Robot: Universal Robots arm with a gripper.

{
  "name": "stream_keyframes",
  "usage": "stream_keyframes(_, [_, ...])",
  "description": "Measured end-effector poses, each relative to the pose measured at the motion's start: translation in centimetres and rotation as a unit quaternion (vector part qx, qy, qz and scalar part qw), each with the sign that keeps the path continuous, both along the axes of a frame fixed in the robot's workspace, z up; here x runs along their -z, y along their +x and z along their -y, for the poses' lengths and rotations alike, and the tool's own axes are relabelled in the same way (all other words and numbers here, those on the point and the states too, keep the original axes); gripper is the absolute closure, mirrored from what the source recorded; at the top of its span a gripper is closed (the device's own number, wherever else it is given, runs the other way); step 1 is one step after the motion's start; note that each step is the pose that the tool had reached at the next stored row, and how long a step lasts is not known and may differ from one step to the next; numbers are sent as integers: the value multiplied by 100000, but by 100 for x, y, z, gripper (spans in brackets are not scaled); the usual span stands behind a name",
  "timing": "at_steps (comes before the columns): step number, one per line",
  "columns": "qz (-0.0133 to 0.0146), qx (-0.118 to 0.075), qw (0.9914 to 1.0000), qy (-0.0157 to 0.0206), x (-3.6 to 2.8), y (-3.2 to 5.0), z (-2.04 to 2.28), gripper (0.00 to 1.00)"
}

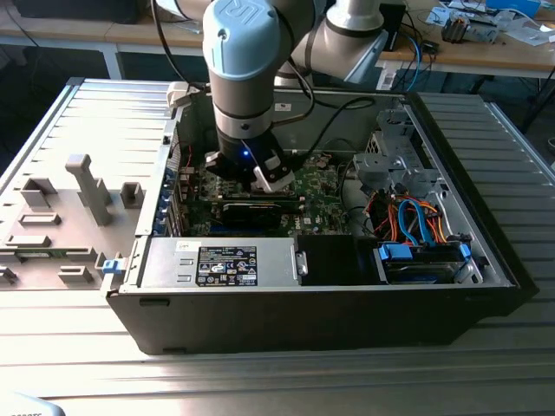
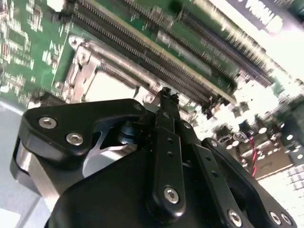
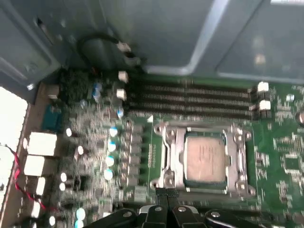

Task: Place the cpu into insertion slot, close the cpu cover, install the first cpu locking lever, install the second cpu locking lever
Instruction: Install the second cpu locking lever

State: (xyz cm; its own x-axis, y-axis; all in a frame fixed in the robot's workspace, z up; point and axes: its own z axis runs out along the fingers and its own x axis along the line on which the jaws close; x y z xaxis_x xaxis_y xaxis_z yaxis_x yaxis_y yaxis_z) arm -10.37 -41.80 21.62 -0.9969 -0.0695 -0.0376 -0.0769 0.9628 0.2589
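The pincer has its two fingers pressed together into one narrow tip, and I see nothing pinched between them. In both wrist views the tip hangs just beside the edge of the metal frame of the socket. In the exterior view the pincer stands a little above the middle of the frame, deep inside the open computer case.

The chip lies flat in the socket, and the cover lies down around it, its window showing the pale top. So the work now concerns, I think, the locking levers. I cannot tell if either lever is already hooked.

To do this step well, the closed tip should press on the thin lever only, low and steady, and move sideways under the hook without sliding onto the chip or scratching the green board.

The rows of memory slots run just beside the socket. In the exterior view a long black card lies just below the pincer, and the case walls leave little room for the arm. Blue and orange cables lie well apart, at the middle right.
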Motion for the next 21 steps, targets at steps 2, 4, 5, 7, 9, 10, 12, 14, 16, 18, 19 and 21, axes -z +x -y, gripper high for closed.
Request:
stream_keyframes(2, [2, -5, 100000, 52, 2, -27, 27, 89])
stream_keyframes(4, [-6, -45, 100000, 115, 7, -40, 77, 89])
stream_keyframes(5, [-3, -107, 100000, 151, 11, -40, 101, 89])
stream_keyframes(7, [-8, -183, 99999, 508, 15, -40, 119, 89])
stream_keyframes(9, [3, -188, 99961, 2786, 25, -40, 122, 89])
stream_keyframes(10, [3, -195, 99948, 3230, 35, -40, 122, 89])
stream_keyframes(12, [9, -223, 99935, 3592, 58, -39, 129, 89])
stream_keyframes(14, [7, -217, 99934, 3639, 82, -40, 139, 89])
stream_keyframes(16, [-3, -221, 99934, 3637, 104, -40, 145, 89])
stream_keyframes(18, [0, -226, 99934, 3633, 127, -40, 147, 89])
stream_keyframes(19, [0, -227, 99934, 3622, 137, -40, 147, 89])
stream_keyframes(21, [-2, -254, 99936, 3559, 147, -39, 146, 89])
